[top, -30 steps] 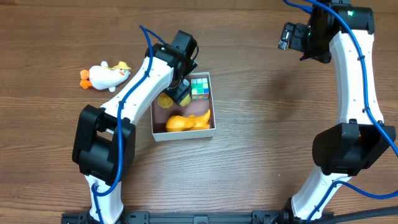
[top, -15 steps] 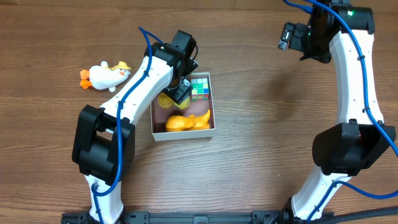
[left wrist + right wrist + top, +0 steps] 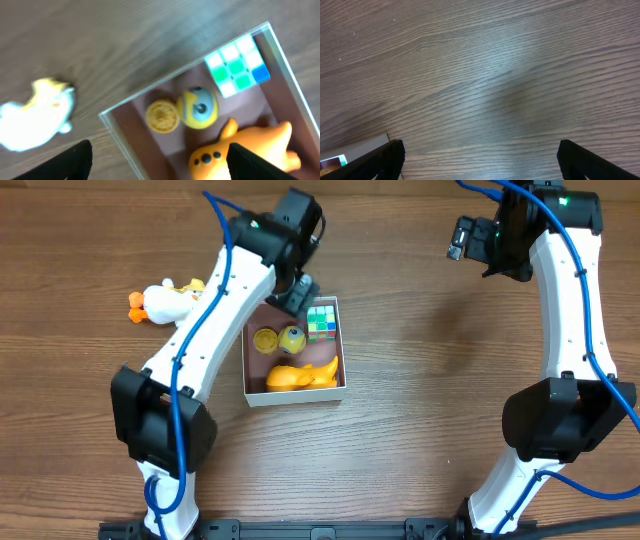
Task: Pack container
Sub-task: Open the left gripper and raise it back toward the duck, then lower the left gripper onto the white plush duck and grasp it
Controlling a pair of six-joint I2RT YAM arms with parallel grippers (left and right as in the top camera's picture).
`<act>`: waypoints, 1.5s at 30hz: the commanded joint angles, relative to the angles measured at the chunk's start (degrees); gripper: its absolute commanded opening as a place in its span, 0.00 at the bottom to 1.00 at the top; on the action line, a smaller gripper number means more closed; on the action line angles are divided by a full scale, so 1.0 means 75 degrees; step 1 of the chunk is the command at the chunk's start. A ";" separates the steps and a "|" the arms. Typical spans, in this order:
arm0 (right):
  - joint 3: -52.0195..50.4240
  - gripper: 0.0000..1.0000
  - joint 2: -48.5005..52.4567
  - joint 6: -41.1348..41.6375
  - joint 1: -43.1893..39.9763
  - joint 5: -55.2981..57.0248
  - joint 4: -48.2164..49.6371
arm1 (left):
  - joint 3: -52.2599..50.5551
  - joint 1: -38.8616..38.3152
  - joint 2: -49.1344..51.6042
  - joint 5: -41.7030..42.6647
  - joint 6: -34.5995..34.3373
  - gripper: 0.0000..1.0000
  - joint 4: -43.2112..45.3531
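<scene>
The container (image 3: 342, 376), a shallow white-walled box with a mauve inside, sits mid-table. In it lie a colour cube (image 3: 321, 320), a yellow round toy with a blue face (image 3: 293, 338), a yellow disc (image 3: 265, 339) and an orange toy animal. The left wrist view shows the container's wall (image 3: 130, 145), cube (image 3: 237, 65), round toy (image 3: 198, 107), disc (image 3: 162, 115) and toy animal. My left gripper (image 3: 297, 290) is open and empty above the box's far edge; its fingertips show in the left wrist view (image 3: 157, 160). My right gripper (image 3: 462, 240) is open and empty, far right; the right wrist view (image 3: 480, 157) shows it above bare table.
A white duck toy with orange feet and a yellow hat (image 3: 167, 302) lies on the wooden table left of the box, partly behind my left arm. It shows blurred in the left wrist view (image 3: 35, 112). A corner of the box shows in the right wrist view (image 3: 357, 150).
My left gripper has let go of the yellow round toy, which now lies in the box, and has risen and drawn back toward the far edge. The right arm has not moved.
</scene>
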 commanded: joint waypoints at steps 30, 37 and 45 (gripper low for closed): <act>0.0192 1.00 -0.0032 0.0055 -0.0012 -0.0047 0.0026 | -0.2168 0.3765 0.0102 -0.0530 -0.0248 0.71 0.3891; 0.0192 1.00 -0.0032 0.0055 -0.0012 -0.0047 0.0026 | -0.2897 0.3765 0.0102 -0.0504 -0.0224 0.67 0.4846; 0.0192 1.00 -0.0032 0.0055 -0.0012 -0.0047 0.0026 | -0.3459 0.3762 0.0102 -0.0501 -0.0224 0.65 0.5275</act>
